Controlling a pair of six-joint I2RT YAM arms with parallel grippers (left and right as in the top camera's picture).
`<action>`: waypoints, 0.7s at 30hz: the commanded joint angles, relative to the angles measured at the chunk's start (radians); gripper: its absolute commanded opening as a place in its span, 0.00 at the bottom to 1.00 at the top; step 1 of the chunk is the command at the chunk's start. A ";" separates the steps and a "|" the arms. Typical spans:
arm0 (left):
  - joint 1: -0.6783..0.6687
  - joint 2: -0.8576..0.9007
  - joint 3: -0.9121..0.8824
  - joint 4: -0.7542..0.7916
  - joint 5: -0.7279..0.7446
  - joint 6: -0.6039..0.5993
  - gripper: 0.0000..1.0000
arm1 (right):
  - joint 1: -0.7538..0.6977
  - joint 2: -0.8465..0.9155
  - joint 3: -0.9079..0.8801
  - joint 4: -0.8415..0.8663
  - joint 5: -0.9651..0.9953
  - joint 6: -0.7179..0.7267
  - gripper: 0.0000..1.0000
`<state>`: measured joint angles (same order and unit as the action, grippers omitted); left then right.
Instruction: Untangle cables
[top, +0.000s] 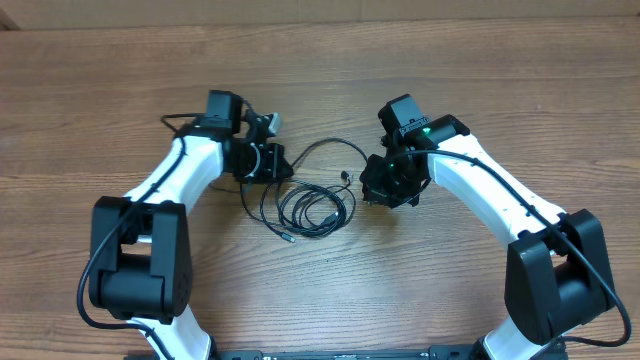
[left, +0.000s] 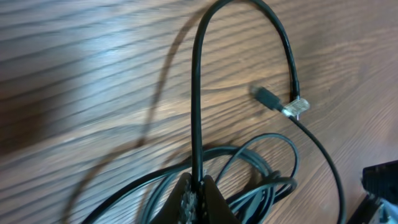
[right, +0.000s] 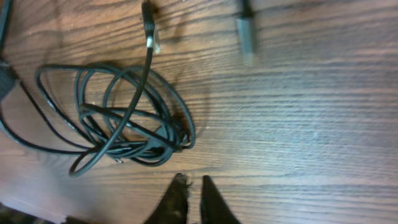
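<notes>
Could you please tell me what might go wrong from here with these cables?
The left fingers pinch one cable close to the tangled coil; pulling it may drag or tighten the whole coil instead of freeing a strand. The right fingers hold nothing beside the coil, so nothing seems to pin it down.

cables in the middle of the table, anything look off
The cables lie on the table in a tangled coil, loops crossing each other. One strand arches up out of it, pinched in the shut jaws of the left gripper. No damage visible.
</notes>
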<state>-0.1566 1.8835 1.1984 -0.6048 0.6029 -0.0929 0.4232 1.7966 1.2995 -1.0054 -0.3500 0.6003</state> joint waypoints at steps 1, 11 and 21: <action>-0.042 0.013 0.018 0.011 -0.043 0.026 0.07 | 0.020 -0.001 0.009 0.011 -0.007 -0.014 0.16; -0.068 0.013 0.018 0.011 -0.168 -0.061 0.33 | 0.043 -0.001 -0.038 0.087 -0.007 0.032 0.25; -0.062 0.013 0.031 -0.046 -0.339 -0.079 0.77 | 0.135 -0.001 -0.130 0.231 0.026 0.090 0.25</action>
<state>-0.2230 1.8835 1.1995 -0.6296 0.3523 -0.1631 0.5331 1.7966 1.1873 -0.7887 -0.3538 0.6529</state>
